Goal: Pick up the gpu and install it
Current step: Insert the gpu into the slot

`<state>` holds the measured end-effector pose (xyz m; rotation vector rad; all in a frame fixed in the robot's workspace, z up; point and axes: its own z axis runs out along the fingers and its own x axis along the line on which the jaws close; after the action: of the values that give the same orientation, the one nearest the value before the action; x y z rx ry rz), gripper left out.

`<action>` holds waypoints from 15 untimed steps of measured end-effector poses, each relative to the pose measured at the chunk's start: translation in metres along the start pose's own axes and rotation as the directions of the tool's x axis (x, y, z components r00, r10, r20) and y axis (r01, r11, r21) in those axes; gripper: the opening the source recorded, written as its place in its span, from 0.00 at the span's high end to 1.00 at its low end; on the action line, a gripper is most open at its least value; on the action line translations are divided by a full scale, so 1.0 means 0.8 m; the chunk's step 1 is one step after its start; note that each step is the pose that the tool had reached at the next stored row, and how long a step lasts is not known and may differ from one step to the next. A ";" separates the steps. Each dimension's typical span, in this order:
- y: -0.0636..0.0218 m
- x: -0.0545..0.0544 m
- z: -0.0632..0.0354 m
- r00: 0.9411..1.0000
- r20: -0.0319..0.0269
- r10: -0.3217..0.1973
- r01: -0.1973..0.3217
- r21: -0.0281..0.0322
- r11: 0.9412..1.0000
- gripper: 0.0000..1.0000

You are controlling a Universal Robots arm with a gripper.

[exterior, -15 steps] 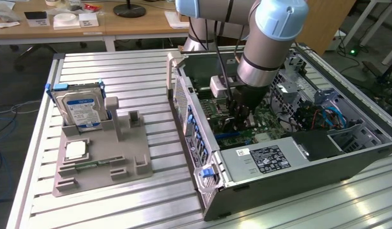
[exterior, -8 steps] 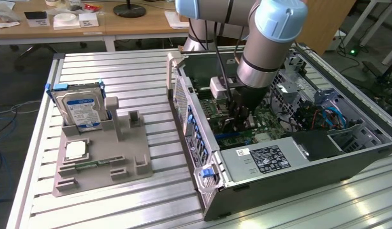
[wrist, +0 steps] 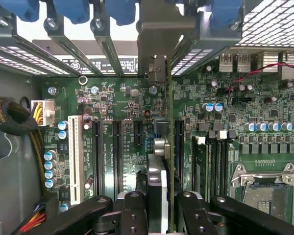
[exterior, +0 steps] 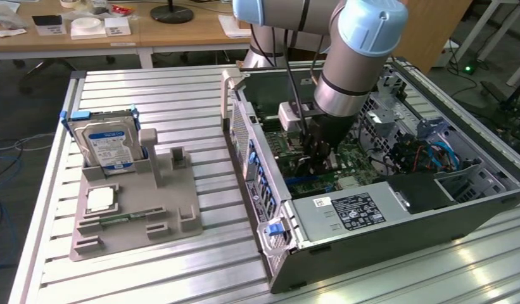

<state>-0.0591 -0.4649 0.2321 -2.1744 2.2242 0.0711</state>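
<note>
My gripper (wrist: 167,198) is shut on the gpu (wrist: 169,127), a thin dark card that the wrist view shows edge-on, standing upright over the green motherboard (wrist: 137,103). Its grey metal bracket (wrist: 159,46) lies against the case's rear slot openings, among the blue latches. The card's lower edge runs between two long black expansion slots (wrist: 116,156); whether it is seated in one I cannot tell. In the exterior view the arm reaches down into the open computer case (exterior: 268,190), and the gripper (exterior: 315,158) is low over the board.
A black-sleeved cable bundle (wrist: 10,120) and a white slot (wrist: 74,156) flank the card. Memory sticks (wrist: 210,156) and the processor socket (wrist: 264,188) lie on its other side. Outside the case, a grey fixture (exterior: 133,215) holds a blue-labelled hard drive (exterior: 107,145).
</note>
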 end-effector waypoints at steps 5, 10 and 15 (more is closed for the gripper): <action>0.000 0.000 -0.003 1.000 0.000 0.000 0.000 0.000 1.000 0.72; -0.001 0.000 -0.003 1.000 -0.001 0.000 0.000 0.000 1.000 0.72; -0.001 0.000 -0.003 1.000 -0.001 0.000 0.000 0.000 1.000 0.72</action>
<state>-0.0581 -0.4650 0.2343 -2.1745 2.2243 0.0700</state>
